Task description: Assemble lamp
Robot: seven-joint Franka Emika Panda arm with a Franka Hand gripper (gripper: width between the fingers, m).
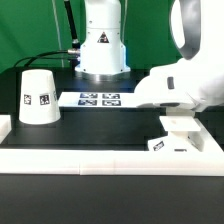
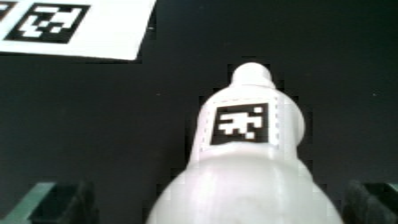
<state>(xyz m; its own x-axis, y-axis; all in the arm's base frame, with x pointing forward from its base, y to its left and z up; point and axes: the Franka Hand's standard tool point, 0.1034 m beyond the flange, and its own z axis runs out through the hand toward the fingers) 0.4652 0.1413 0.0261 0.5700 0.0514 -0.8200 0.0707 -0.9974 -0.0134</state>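
In the wrist view the white bulb (image 2: 240,150) fills the lower middle, its narrow tip pointing toward the marker board (image 2: 71,28) and a square tag on its side. My gripper (image 2: 214,208) is open. Its dark fingers (image 2: 54,200) stand wide apart on either side of the bulb's broad end, with a gap showing. In the exterior view the cone shade (image 1: 40,97) stands on the table at the left. The blocky base (image 1: 178,140) sits at the right front, under my arm (image 1: 185,85). The gripper's white housing shows there.
The marker board (image 1: 98,98) lies in the middle of the black table. The robot's pedestal (image 1: 102,45) stands behind it. A white rail (image 1: 100,158) runs across the table.
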